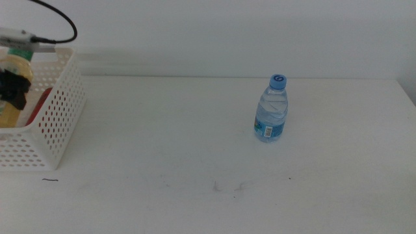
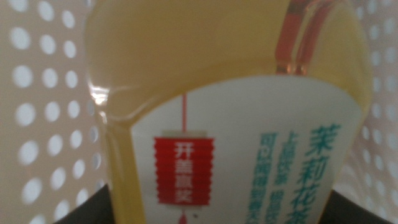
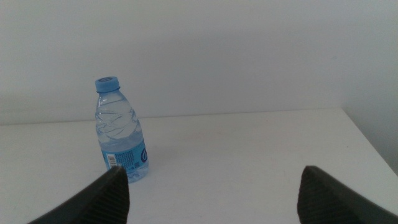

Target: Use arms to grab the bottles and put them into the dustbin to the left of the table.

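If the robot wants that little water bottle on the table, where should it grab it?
Probably around the middle of the water bottle, just above its label, coming in level from the right. It stands upright and alone on the table, and the right hand is open, facing it.

Middle cam looks down over table (image 1: 195, 162); right wrist cam low, both share water bottle (image 1: 271, 109); left wrist cam inside dustbin (image 1: 58, 110).

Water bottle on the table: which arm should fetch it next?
Right, probably. The right tool is open, empty and faces the upright water bottle across bare table. The left tool is over the dustbin, shut on the yellow-drink bottle.
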